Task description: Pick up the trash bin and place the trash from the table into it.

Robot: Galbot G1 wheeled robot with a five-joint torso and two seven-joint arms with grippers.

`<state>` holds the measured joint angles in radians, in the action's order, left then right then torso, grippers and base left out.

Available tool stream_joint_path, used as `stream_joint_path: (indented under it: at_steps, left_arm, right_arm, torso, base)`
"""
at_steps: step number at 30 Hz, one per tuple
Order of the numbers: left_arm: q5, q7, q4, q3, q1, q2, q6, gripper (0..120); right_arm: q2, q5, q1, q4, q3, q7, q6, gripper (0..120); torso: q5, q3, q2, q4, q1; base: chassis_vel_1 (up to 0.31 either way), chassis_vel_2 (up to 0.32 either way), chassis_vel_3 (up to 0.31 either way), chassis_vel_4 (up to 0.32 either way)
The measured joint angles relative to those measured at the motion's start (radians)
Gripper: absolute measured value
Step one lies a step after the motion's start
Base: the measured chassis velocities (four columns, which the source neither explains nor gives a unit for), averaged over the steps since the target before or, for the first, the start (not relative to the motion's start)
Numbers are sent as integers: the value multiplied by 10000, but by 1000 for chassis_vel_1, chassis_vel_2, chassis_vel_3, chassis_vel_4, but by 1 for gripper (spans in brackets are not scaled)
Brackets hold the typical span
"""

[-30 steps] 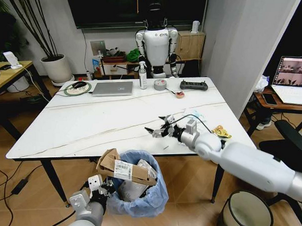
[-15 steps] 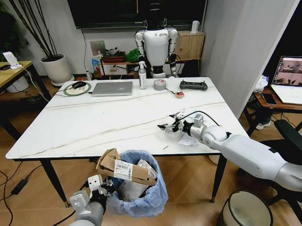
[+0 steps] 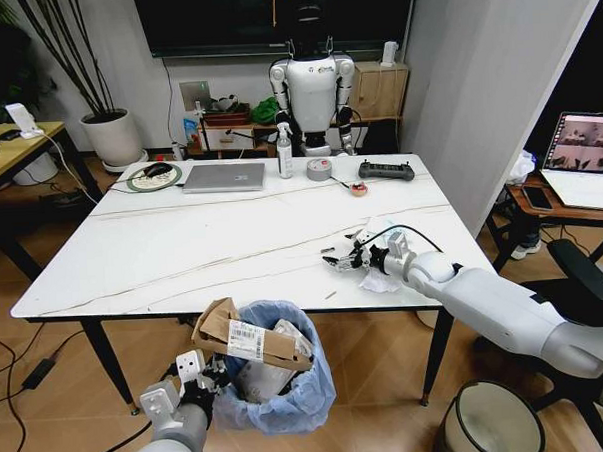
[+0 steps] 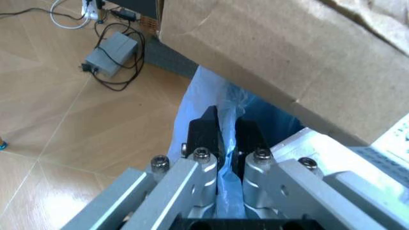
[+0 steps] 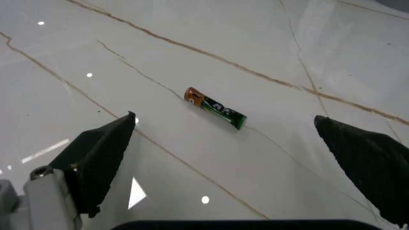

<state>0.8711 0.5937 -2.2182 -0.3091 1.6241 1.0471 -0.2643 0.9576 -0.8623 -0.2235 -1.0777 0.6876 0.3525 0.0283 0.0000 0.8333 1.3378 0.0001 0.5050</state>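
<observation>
My right pincer (image 3: 341,258) hangs released over the surface (image 3: 183,251), a battery (image 5: 215,108) between its fingers. Left pincer (image 4: 225,143) clenched on bin (image 3: 289,387) bag.

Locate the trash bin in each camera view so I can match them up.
Head view: trash bin bottom centre, below the table's near edge, left gripper at its rim.
Left wrist view: its blue bag pinched between the left gripper's fingers.
Right wrist view: table top and a battery instead.
Shared landmark: cardboard box sticking out of the bin.
</observation>
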Motion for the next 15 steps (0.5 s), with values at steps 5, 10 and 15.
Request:
stream_joint_path:
  at_steps: [5,10,15]
  left_arm:
    - [2,-6,37,6,-39,6,5,0]
    - [6,-13,63,10,-49,16,10,0]
    - [15,-18,64,0,-49,11,20,0]
  right_arm:
    - [105,-125,199,125,208,72,-81,100]
    - [206,-139,329,362,309,175,-80,92]
    - [233,-137,373,476,340,245,-48,77]
  torso:
    - [0,0,0,0,0]
    - [1,-1,0,1,0]
    - [0,-2,2,0,0]
  base:
    - [0,0,0,0]
    - [0,0,0,0]
    - [0,0,0,0]
